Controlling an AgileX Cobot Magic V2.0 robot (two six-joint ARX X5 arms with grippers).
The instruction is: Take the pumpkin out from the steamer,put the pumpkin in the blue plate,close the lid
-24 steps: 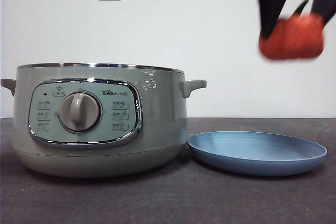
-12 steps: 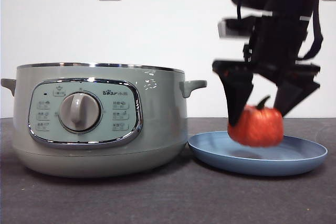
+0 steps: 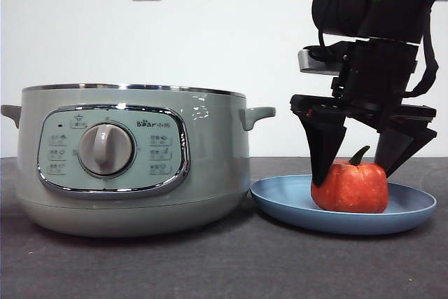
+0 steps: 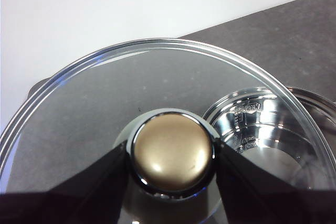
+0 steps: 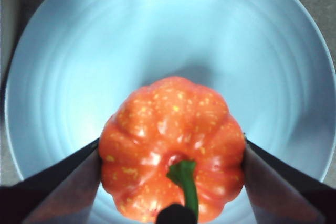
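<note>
The pumpkin (image 3: 350, 187) has come down onto the blue plate (image 3: 280, 201), right gripper (image 3: 365, 162) clasping it, left gripper (image 4: 173, 156) clamping the lid (image 4: 94, 108).

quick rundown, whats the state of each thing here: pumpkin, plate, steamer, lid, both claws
pumpkin: upright, sitting in the blue plate, stem up
blue plate: flat on the table beside the steamer, holding the pumpkin
steamer: open, no lid on it
lid: off the steamer, held by its knob
left claw: shut on the lid's knob
right claw: jaws either side of the pumpkin, against its sides
</note>
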